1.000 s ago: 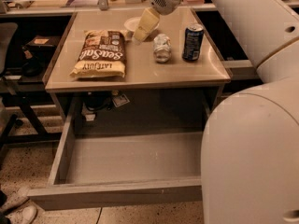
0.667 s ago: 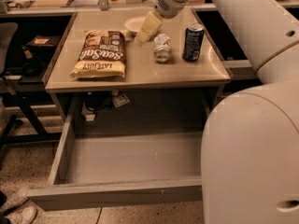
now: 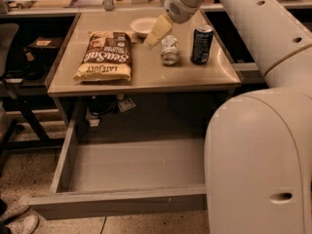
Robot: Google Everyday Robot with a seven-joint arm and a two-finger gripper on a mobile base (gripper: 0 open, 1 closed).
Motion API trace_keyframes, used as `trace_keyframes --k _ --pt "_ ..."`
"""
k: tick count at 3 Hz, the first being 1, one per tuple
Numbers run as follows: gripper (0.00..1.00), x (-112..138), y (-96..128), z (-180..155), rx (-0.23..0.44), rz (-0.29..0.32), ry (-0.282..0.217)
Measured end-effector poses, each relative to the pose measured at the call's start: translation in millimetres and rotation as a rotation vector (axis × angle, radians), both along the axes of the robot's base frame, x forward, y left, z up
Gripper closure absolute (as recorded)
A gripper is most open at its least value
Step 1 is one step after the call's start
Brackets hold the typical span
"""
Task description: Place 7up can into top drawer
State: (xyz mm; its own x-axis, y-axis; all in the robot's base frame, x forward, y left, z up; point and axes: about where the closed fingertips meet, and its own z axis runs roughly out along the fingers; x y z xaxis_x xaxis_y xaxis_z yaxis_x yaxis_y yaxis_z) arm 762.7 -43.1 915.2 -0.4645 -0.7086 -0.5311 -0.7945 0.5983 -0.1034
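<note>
The 7up can (image 3: 169,49), pale silvery, lies on its side on the tan desk top (image 3: 146,74), left of a dark blue can (image 3: 201,44). My gripper (image 3: 155,33) hangs above the desk just up and left of the 7up can, near a white bowl, pointing down-left; it holds nothing that I can see. The top drawer (image 3: 122,199) is pulled out wide below the desk, grey and empty inside.
A brown chip bag (image 3: 104,56) lies on the left half of the desk. A white bowl (image 3: 143,25) sits at the back. My large pale arm body (image 3: 258,160) fills the right side. A black stand (image 3: 29,67) is at the left.
My gripper has shifted slightly down and to the right above the desk. The cans, bag and drawer have not moved.
</note>
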Motion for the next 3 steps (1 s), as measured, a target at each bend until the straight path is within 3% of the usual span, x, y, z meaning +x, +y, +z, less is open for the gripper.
trace_keyframes --k 3 --pt "0.0 17 1 -17 -0.069 -0.034 0.077"
